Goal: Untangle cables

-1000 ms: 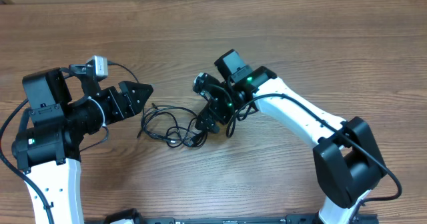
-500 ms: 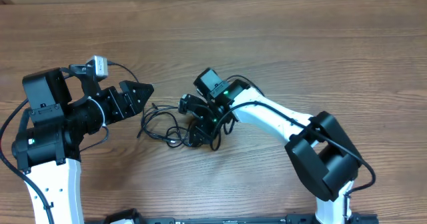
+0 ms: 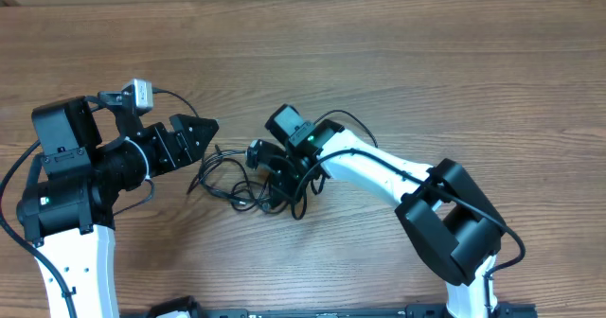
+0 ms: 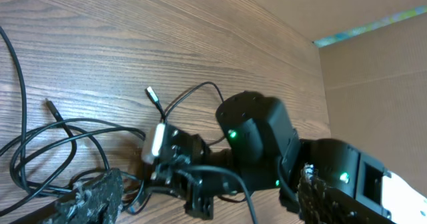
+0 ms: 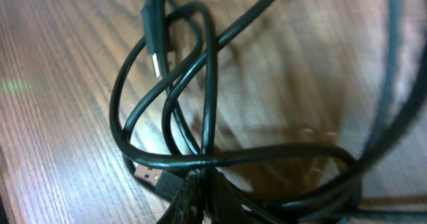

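The cables (image 3: 230,187) lie as a tangle of thin black loops on the wooden table between the two arms. My right gripper (image 3: 269,187) is down in the right side of the tangle. In the right wrist view its fingers (image 5: 200,197) are shut on one black strand, with loops (image 5: 167,104) spread in front and a flat silvery plug (image 5: 147,176) just left of the fingertips. My left gripper (image 3: 207,127) hovers open at the tangle's upper left, holding nothing. Its wrist view shows the loops (image 4: 60,134), a small plug tip (image 4: 153,95) and the right gripper (image 4: 183,167).
The wooden table (image 3: 426,62) stretches bare behind and to the right. A cardboard wall (image 4: 373,71) stands at the far edge. The right arm's white link (image 3: 379,171) reaches over the table toward the tangle. The left arm's own thicker wire (image 3: 175,98) loops near its wrist camera.
My right gripper has moved left and down into the tangle and shut on a strand, dragging the loops slightly left. The left arm stays in place, jaws a little wider.
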{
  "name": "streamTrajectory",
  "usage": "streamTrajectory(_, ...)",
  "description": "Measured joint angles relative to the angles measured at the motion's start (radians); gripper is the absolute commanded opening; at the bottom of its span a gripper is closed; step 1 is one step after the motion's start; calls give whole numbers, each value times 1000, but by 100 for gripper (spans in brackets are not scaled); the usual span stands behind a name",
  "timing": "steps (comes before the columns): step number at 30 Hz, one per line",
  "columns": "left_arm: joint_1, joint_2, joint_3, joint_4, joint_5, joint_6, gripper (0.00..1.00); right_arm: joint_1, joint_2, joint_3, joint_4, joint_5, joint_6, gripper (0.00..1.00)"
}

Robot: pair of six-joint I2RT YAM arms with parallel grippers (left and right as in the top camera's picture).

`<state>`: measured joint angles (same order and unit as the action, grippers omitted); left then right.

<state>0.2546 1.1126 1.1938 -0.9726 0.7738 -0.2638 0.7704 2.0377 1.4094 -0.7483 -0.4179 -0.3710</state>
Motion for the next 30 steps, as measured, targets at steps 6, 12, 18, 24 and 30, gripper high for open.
streamTrajectory(6, 0, 0, 0, 0, 0, 0, 84, -62, 0, 109, -87, 17, 0, 4)
streamTrajectory(12, 0, 0, 0, 0, -4, 0, 89, -99, -8, 260, -146, 28, 2, 4)
streamTrajectory(18, 0, 0, 0, -6, -51, 0, 95, -103, -62, 363, -171, 78, 75, 4)
streamTrajectory(24, 0, 23, 0, -13, -67, 15, 100, -103, -164, 414, -177, 161, 142, 4)
streamTrajectory(30, -59, 112, 0, -34, -12, 93, 98, -103, -253, 435, -180, 229, 210, 4)
